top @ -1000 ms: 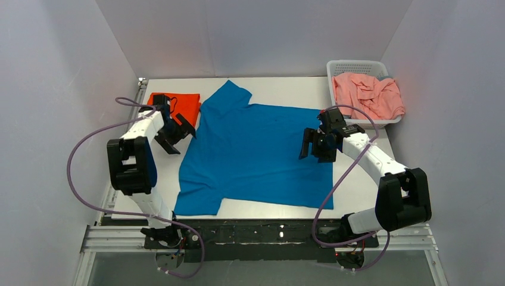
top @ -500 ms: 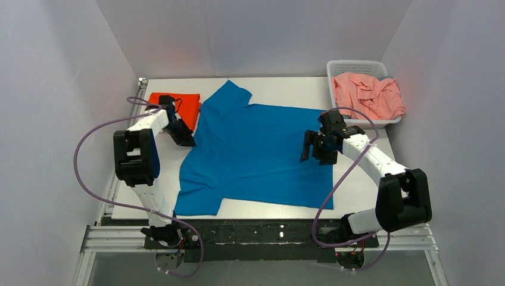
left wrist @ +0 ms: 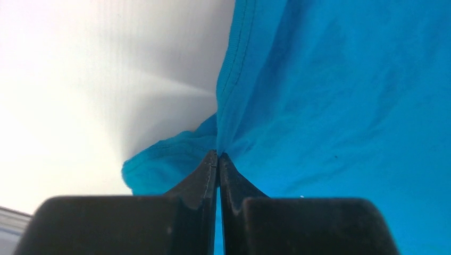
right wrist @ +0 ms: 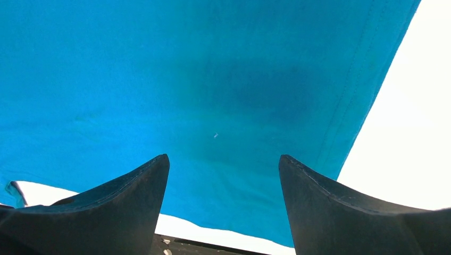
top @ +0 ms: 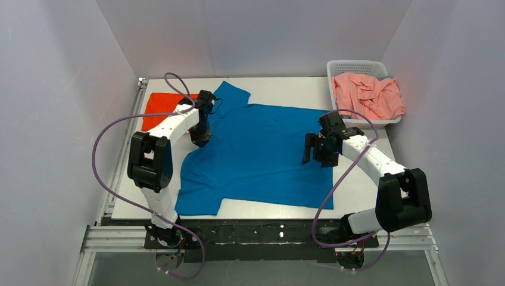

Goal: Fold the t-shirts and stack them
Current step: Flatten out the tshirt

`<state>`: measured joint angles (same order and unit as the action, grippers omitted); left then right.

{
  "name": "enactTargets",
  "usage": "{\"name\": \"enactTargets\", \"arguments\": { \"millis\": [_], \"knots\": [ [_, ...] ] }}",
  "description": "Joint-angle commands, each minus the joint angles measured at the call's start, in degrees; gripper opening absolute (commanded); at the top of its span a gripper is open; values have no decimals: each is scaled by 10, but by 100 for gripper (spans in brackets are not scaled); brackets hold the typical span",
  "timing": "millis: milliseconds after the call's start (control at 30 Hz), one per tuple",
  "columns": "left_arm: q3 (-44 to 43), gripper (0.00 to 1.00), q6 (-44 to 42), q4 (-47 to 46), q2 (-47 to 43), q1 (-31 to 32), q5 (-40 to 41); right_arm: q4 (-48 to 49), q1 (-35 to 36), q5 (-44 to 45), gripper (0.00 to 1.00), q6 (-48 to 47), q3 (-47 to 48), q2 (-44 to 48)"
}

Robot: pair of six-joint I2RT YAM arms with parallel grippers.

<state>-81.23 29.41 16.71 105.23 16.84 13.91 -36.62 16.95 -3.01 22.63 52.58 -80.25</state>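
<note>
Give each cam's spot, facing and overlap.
Top external: above and behind the bases, looking down on the table; left arm and right arm show whole, with blue shirt, orange shirt, and pink shirt in basket.
Left wrist: on the left arm, facing down its shut left pincer, which pinches the blue shirt's edge.
Right wrist: above the blue shirt's hem, open right pincer framing it.
Shared: blue shirt, all three.
</note>
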Motion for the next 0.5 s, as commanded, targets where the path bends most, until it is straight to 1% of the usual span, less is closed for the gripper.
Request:
{"name": "enactTargets", "arguments": {
  "millis": [0,67,167,300,333,367,400,433,467],
  "knots": [
    [-31,0,14,135,54,9,105,2,2,3,83,-4,-3,-7],
    [-44,0,25,158,69,10,127,1,2,4,83,-5,-2,-12],
    [-62,0,37,192,86,-11,156,-6,2,13,83,-5,3,-18],
    [-51,0,46,198,66,-67,139,-11,2,27,83,-2,5,-23],
    [-51,8,40,198,62,-78,128,-12,2,27,84,-2,6,-25],
    [-53,26,33,198,61,-87,119,-12,2,27,84,-1,7,-28],
    [-54,41,22,197,59,-95,105,-11,2,26,84,0,8,-29],
    [-54,58,15,193,53,-98,90,-11,2,23,84,1,10,-31],
    [-55,78,11,190,46,-100,76,-11,2,21,84,1,12,-32]
  ]
}}
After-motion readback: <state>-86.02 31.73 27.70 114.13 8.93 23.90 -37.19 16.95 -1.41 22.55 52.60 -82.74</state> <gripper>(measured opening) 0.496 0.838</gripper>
